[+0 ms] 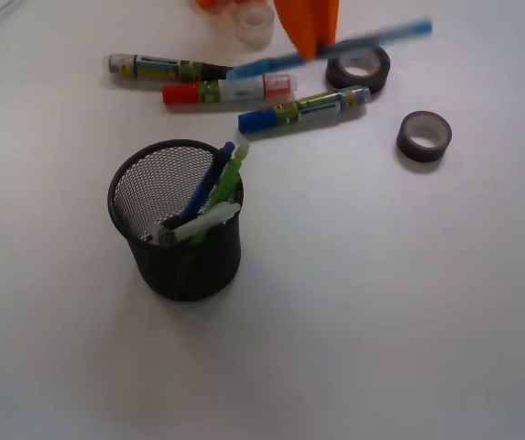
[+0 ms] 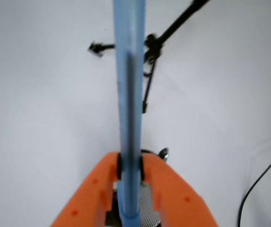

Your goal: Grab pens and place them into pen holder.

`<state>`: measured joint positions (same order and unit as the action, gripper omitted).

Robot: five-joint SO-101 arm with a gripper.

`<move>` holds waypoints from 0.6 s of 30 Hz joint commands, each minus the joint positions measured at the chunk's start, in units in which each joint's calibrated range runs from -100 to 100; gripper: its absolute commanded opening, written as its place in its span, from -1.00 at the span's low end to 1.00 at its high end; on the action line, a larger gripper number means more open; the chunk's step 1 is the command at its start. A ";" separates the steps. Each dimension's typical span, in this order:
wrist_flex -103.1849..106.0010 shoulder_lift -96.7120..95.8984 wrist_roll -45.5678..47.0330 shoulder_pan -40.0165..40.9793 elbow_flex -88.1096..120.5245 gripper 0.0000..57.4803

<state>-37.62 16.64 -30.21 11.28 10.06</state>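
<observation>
Orange gripper (image 2: pixel 129 172), jaws pinched narrow on the translucent light blue pen (image 2: pixel 129 94), which runs lengthwise between them. In the front view the gripper (image 1: pixel 310 46) sits at twelve o'clock, carrying that pen (image 1: pixel 335 50) crosswise and blurred above the three thick markers (image 1: pixel 244 90). Two tape rolls (image 1: pixel 424 136) lie at two o'clock. The pen holder (image 1: pixel 184 257), left of centre, contains the dark blue pen (image 1: pixel 205 188), lime green pen (image 1: pixel 227 183) and white pen (image 1: pixel 202 223).

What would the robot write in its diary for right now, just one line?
gripper: shut on light blue pen | pen: lifted, level | pen holder: several pens inside | next: likely carry to holder
</observation>
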 commanded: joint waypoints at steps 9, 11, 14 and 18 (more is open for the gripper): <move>67.37 6.61 -11.53 -8.55 32.33 -0.99; 74.81 6.52 -12.70 -10.05 38.67 -0.99; 82.77 6.10 -14.31 -11.92 47.18 -0.99; 90.64 1.93 -15.92 -13.49 53.80 -0.99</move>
<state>45.23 20.73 -44.71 -1.29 59.57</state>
